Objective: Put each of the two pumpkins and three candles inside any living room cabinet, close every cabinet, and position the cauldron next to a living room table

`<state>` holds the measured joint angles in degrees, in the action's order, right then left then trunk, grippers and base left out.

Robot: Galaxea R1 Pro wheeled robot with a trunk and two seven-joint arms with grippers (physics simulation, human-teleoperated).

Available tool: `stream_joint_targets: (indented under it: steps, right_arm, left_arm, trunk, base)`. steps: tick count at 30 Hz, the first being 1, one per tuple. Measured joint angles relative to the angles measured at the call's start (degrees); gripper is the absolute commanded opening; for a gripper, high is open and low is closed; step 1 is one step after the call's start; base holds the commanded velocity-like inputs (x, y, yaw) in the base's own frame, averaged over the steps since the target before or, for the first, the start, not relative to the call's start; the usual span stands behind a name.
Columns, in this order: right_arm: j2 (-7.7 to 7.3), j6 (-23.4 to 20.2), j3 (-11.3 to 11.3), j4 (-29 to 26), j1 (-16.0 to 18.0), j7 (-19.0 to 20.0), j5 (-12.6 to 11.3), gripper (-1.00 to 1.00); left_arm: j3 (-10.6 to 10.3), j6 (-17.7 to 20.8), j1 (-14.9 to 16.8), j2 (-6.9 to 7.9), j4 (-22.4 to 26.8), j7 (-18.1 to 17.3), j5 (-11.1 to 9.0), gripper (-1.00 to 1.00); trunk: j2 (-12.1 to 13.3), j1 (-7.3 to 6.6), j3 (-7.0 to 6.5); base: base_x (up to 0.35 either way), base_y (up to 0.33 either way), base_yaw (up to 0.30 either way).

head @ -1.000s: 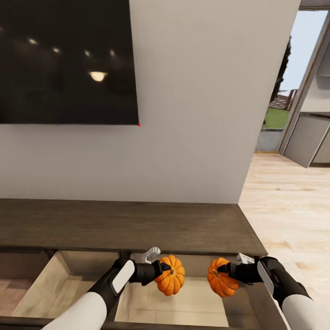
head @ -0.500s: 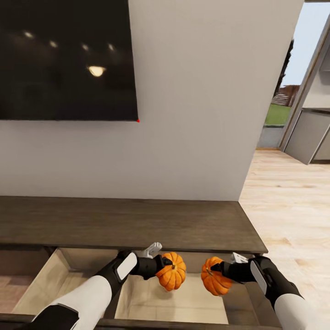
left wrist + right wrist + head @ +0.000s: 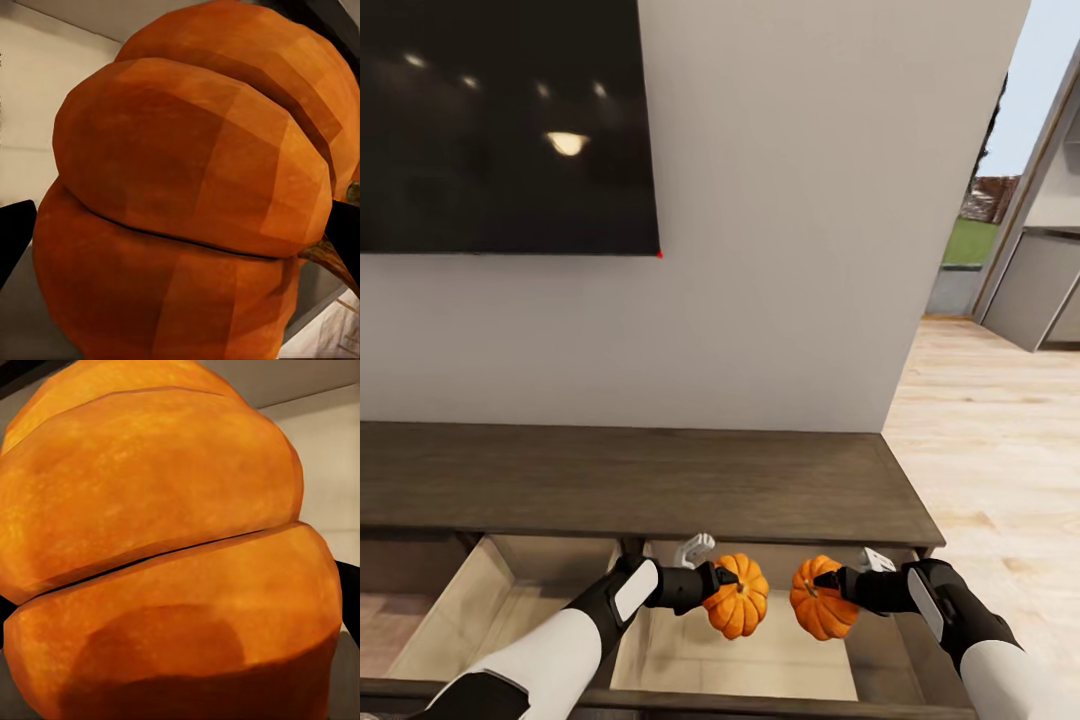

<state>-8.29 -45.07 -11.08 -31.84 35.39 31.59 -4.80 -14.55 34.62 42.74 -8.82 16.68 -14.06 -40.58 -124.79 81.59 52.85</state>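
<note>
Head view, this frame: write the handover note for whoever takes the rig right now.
Left gripper: shut on the left pumpkin.
Right gripper: shut on the right pumpkin.
Both pumpkins hang side by side, apart, above the pale floor of the open drawer of the dark-brown cabinet under the wall screen.
Done: both pumpkins picked up and brought over the drawer.
Left: lower and release the pumpkins, fetch the candles, close the cabinet, place the cauldron by the table.
</note>
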Motion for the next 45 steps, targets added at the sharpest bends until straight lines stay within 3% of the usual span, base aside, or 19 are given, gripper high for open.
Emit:
stream_joint_targets:
  steps: [18,21,25,45]
  right_arm:
    - [0.14,0.01,-0.02,-0.01,0.0,-0.18,0.09,-1.0]
    - [0.41,0.19,0.0,-0.01,0.0,-0.39,0.24,-1.0]
    - [0.51,0.27,-0.01,-0.01,0.0,-0.48,0.31,-1.0]
    - [0.8,0.31,-0.02,-0.21,0.51,-1.26,0.03,-1.0]
  left_arm:
    - [-0.3,0.08,-0.24,0.13,-0.03,0.75,0.09,-1.0]
    - [-0.29,0.13,-0.24,-0.13,-0.09,3.22,0.07,-1.0]
    - [-0.21,0.15,-0.23,-0.08,-0.08,3.94,-0.34,-1.0]
    - [-0.19,0.07,-0.24,-0.06,-0.08,4.03,-0.51,-1.0]
  trunk:
    - [0.0,0.0,1.65]
    - [0.0,0.0,1.93]
    - [0.0,0.0,2.3]
    - [0.0,0.0,4.15]
  base:
    - [0.0,0.0,0.0]
    - [0.0,0.0,0.0]
    - [0.0,0.0,0.0]
    - [0.0,0.0,-0.047]
